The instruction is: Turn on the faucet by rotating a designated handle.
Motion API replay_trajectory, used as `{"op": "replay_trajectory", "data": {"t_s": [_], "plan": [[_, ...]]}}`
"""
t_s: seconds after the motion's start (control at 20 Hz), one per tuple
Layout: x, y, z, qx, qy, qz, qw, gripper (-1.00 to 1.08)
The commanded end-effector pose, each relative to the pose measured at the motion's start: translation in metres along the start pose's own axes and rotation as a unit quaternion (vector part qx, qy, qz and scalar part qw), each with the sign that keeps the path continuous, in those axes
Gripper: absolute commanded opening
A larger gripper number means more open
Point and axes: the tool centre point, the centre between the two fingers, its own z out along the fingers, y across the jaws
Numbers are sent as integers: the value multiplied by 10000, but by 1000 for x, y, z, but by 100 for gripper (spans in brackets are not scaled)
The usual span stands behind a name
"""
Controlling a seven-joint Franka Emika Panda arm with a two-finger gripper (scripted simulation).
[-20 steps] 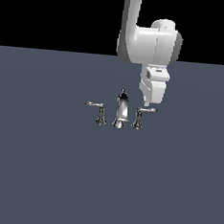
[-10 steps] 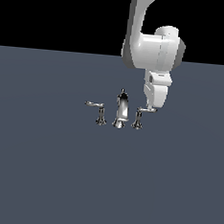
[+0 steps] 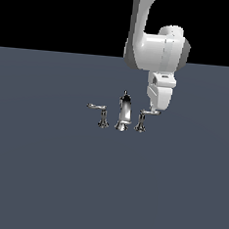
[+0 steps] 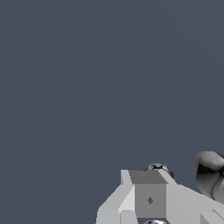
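- The faucet (image 3: 122, 113) stands on the grey table (image 3: 47, 179); take its tall central spout (image 3: 123, 111) as the landmark.
- The handle (image 3: 147, 112) is the chrome lever just beside the spout on the exterior view's right, its thin arm reaching away from the spout on a short flared post.
- The claw (image 3: 157, 110) hangs at the lever's outer end, touching it or nearly so.
- I cannot tell how far the claw is open, or whether it grips anything: the wrist view shows only one grey finger (image 4: 146, 197) over a chrome knob.
- To do the step well, I judge the push should stay at the lever's far tip and sweep in an arc about the post.
- Keep low and level, clear of the spout.
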Motion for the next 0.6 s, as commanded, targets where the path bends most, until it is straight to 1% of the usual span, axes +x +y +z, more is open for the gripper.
{"op": "replay_trajectory", "data": {"t_s": [0.0, 0.55], "plan": [[3, 6, 0, 0, 1, 4, 10000, -100], [17, 39, 0, 0, 1, 4, 10000, -100]]}}
